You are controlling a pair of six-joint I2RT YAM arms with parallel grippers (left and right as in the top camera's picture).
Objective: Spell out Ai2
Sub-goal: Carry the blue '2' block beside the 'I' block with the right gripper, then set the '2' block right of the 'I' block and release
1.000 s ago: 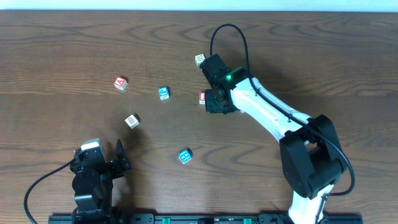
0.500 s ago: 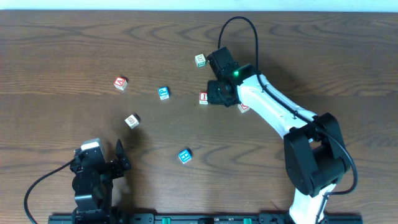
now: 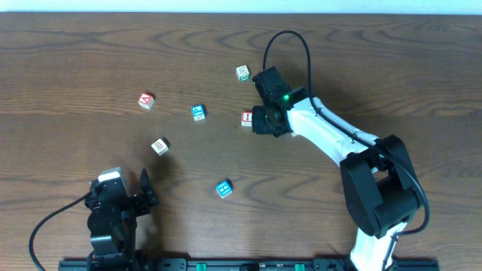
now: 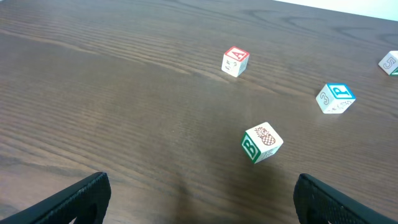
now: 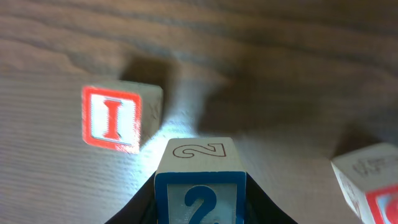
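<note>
2 cube (image 5: 199, 186) gripped, digit upright

Robotics lab: 2 arms (image 3: 324, 135) at wood-grain table (image 3: 68, 53).

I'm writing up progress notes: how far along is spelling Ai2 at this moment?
Nothing looks finished: no two letters stand in a row. In hand: the right gripper is shut on the 2 cube, close by the I cube. Left to do: set the 2 beside the I, then bring over the A cube, which lies far off. The left gripper is open and empty.
</note>
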